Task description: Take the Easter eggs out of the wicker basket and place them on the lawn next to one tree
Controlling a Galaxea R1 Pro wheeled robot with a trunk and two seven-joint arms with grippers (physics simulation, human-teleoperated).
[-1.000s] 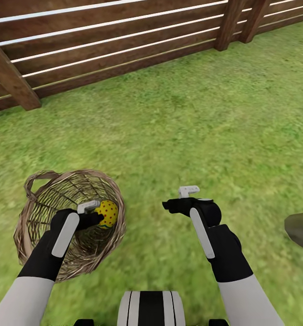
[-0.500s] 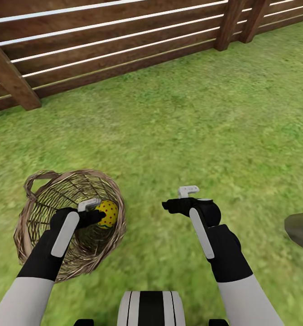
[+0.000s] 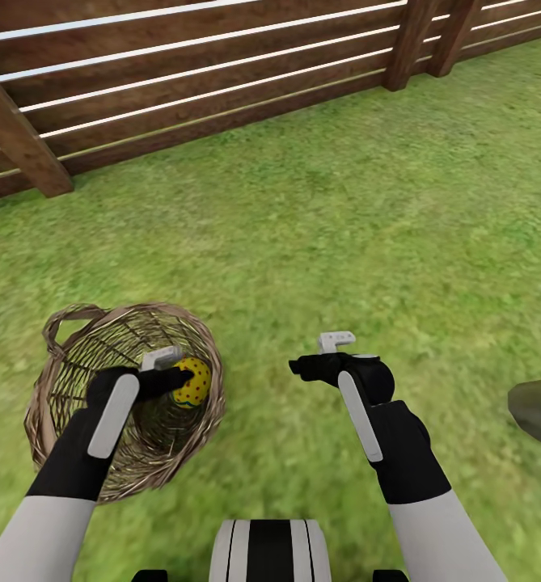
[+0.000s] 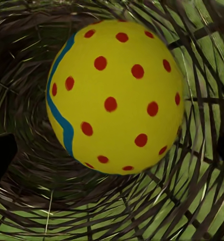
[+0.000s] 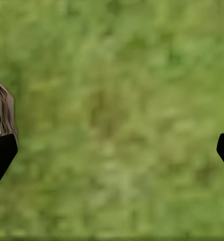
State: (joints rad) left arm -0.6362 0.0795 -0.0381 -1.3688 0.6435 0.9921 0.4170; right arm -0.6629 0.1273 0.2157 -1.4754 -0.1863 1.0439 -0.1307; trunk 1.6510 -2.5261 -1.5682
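Reaching my left tool (image 3: 175, 377) into the one basket (image 3: 48, 404), I see one egg (image 3: 192, 381) between its spread fingers; my right tool (image 3: 312, 369) hangs open over grass (image 3: 343, 210).

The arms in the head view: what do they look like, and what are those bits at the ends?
Each arm is pale grey, then black toward the wrist, with a light grey oblong stripe along the black part. The left pincer and right pincer are black, each carrying a small white bracket.
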